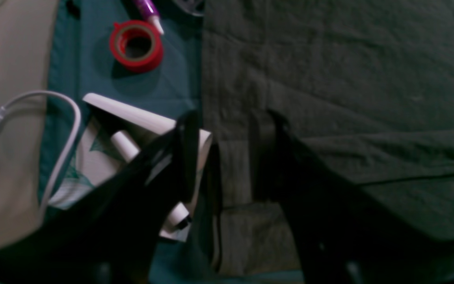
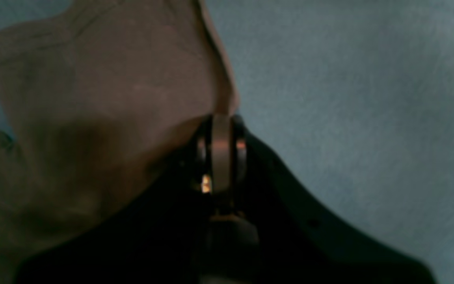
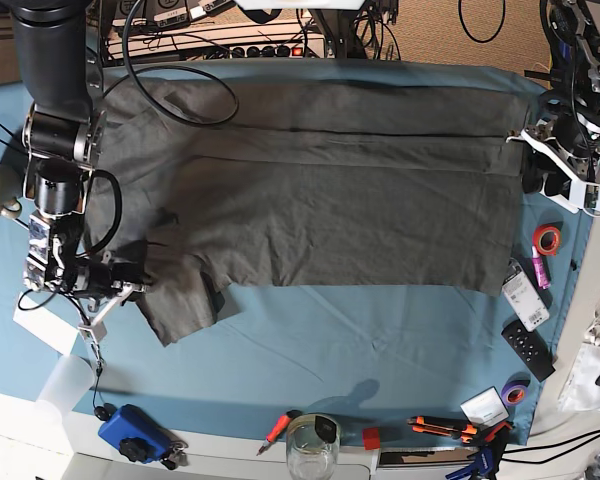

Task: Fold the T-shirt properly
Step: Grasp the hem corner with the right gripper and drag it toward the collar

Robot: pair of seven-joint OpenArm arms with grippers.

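The dark grey T-shirt (image 3: 320, 200) lies spread wide over the teal table cloth (image 3: 380, 350), one sleeve (image 3: 180, 300) hanging toward the front left. My right gripper (image 3: 140, 278) sits at that sleeve's edge. In the right wrist view the right gripper (image 2: 221, 118) is shut, with a fold of the shirt's fabric (image 2: 112, 90) pinched between its fingers and raised off the cloth. My left gripper (image 3: 533, 170) hovers at the shirt's far right edge. In the left wrist view the left gripper (image 1: 231, 118) stands open, one finger over the shirt (image 1: 329, 79) and the other beside its edge.
A red tape roll (image 1: 136, 46) and a purple marker (image 1: 148, 10) lie beside the shirt's right edge, near a white box (image 1: 132, 134) and a white cable (image 1: 65, 150). A remote (image 3: 531, 350) lies near the shirt's front right corner; a glass jar (image 3: 312, 445), orange pliers (image 3: 440, 427) and a blue device (image 3: 130, 432) line the front edge.
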